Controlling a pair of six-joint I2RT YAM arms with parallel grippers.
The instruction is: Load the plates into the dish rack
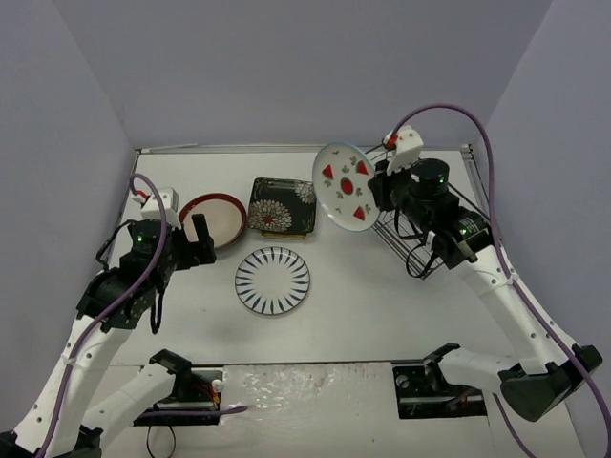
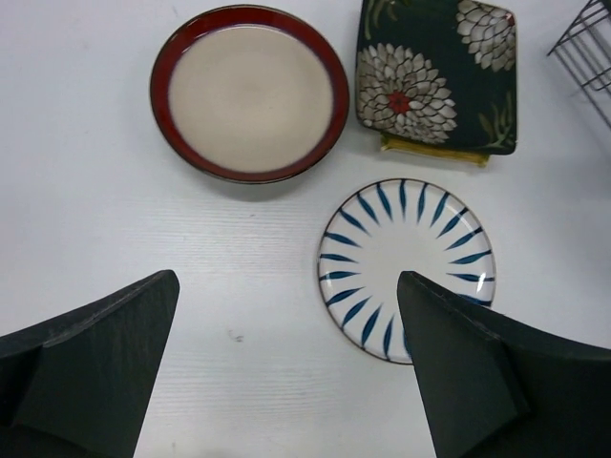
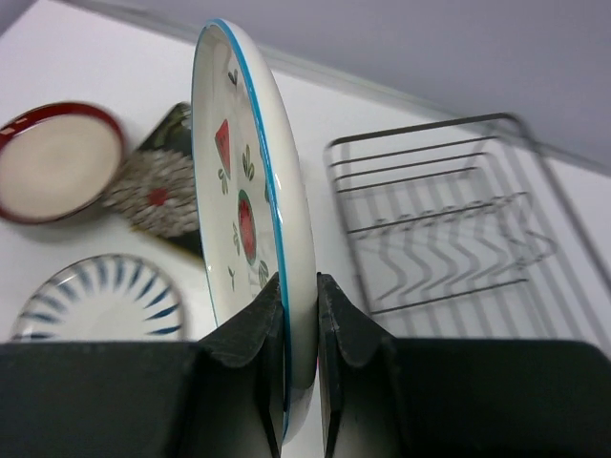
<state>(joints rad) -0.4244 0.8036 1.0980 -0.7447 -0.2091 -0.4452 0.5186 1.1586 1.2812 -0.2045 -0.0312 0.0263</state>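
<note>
My right gripper (image 1: 374, 191) (image 3: 300, 286) is shut on the rim of the watermelon plate (image 1: 345, 187) (image 3: 250, 191) and holds it on edge in the air, left of the dark wire dish rack (image 1: 420, 239) (image 3: 449, 219). The striped plate (image 1: 273, 281) (image 2: 406, 264), the red-rimmed cream plate (image 1: 214, 218) (image 2: 248, 91) and the black floral square plate (image 1: 282, 205) (image 2: 437, 74) lie flat on the table. A yellow edge (image 2: 434, 153) shows under the floral plate. My left gripper (image 1: 196, 243) (image 2: 286, 334) is open above bare table, left of the striped plate. The orange plate is out of view.
The white table (image 1: 363, 305) is walled at the back and sides. The rack stands at the right side, partly hidden under my right arm in the top view. Its corner shows in the left wrist view (image 2: 584, 48).
</note>
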